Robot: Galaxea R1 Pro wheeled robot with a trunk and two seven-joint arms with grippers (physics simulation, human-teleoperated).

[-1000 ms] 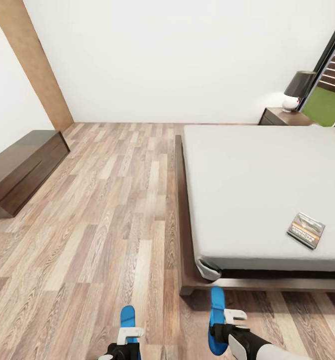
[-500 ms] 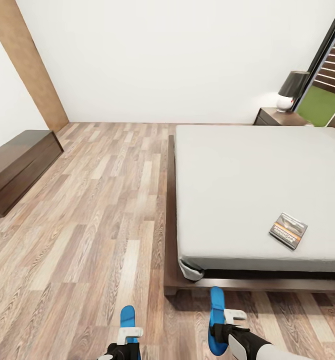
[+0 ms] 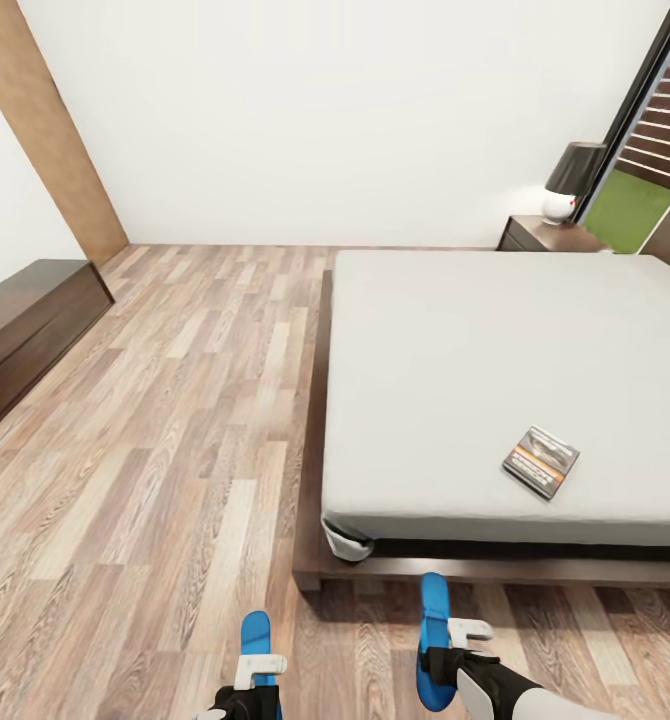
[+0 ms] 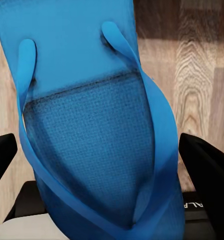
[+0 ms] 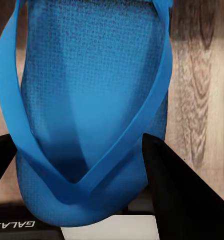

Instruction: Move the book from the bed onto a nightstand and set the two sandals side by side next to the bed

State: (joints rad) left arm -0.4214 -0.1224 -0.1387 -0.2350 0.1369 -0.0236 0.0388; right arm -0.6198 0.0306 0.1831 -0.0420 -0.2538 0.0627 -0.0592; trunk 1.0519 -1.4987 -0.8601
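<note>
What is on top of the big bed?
A small book lies flat on the pale grey mattress of the bed, near its foot end. The rest of the mattress looks bare. Under the book cannot be seen.

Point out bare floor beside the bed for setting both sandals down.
The wood floor between the bed and the dark bench lies bare. Tighter spot: the far corner, where the nightstand carries a lamp.

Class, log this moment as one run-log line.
left gripper: holds sandal | right gripper: holds second sandal | book: on bed
</note>
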